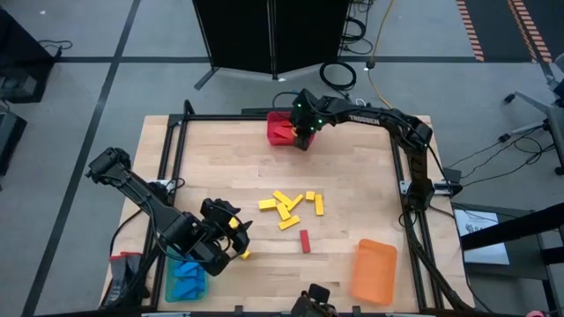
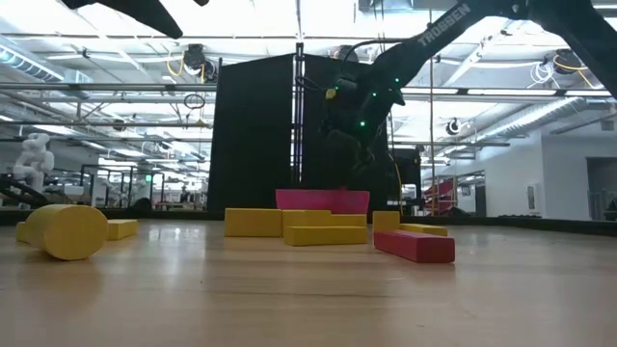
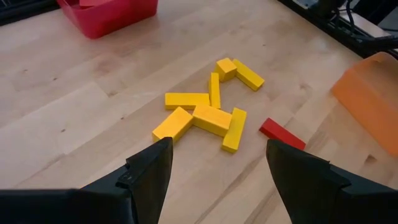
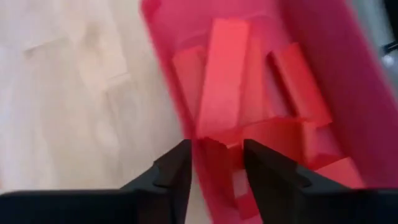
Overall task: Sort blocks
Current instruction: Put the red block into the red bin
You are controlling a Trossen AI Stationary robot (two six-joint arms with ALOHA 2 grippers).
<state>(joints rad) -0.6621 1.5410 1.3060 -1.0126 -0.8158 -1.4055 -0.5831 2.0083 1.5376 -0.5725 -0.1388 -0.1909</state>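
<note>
Yellow blocks [image 1: 289, 208] lie in a loose cluster mid-counter, one red block [image 1: 304, 240] just beside them. More red blocks [image 4: 224, 68] fill the red bin [image 1: 280, 128] at the far edge, where the right pincer [image 4: 214, 165] hovers, fingers parted and empty, apparently for a drop. The left pincer [image 3: 214, 165], open, empty, waits near the blue bin [image 1: 186, 280], facing the pile. The orange bin [image 1: 374, 271] looks empty.

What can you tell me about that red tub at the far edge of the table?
The red bin is a small open-topped plastic tub standing upright on the wooden table, at the middle of its far edge. Its glossy walls hold several red blocks lying loosely across each other. The right gripper hangs open just above its rim, not visibly touching it.
</note>
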